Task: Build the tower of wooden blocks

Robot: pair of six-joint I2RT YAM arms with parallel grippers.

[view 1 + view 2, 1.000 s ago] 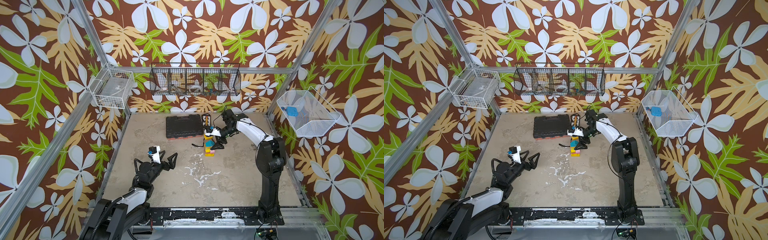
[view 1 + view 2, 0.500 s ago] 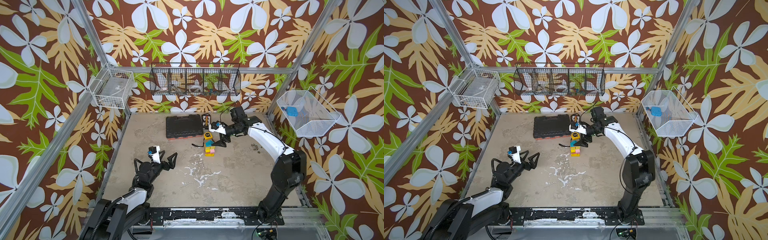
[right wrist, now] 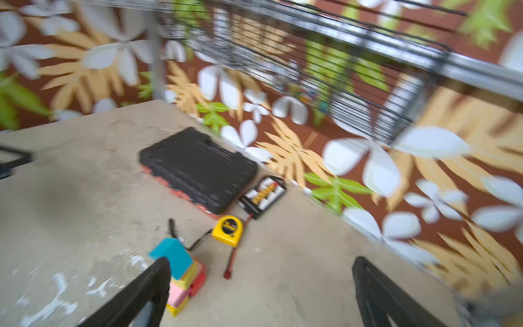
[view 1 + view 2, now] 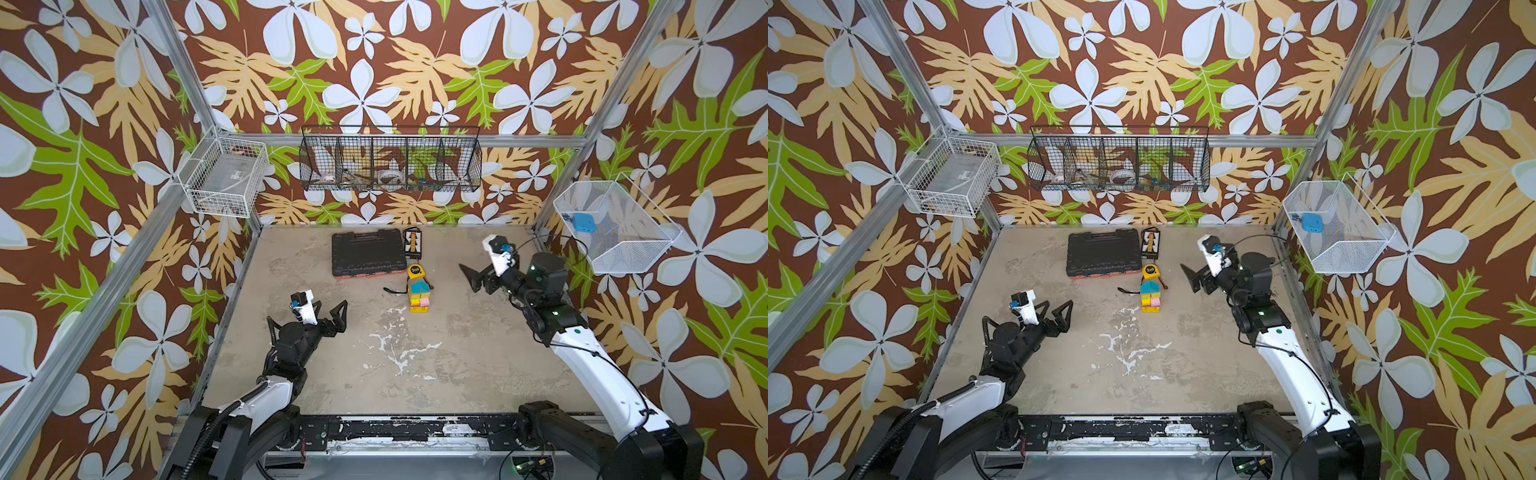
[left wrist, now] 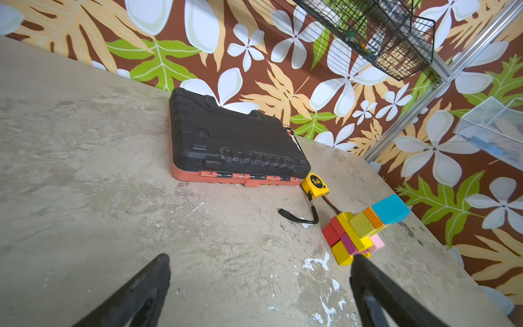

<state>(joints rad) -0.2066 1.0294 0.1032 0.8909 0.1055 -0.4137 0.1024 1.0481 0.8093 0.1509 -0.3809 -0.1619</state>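
While left gripper point(image 4: 331, 309) and right gripper point(image 4: 468, 277) hang with jaws apart, empty, the tower point(image 4: 419, 296) of painted wood blocks (yellow, pink, red, teal on top) stands between them, just beside the yellow round tape measure point(image 4: 415, 272).

Bright, even light, soft shadows — top views sharp; right wrist view smeared by motion blur.
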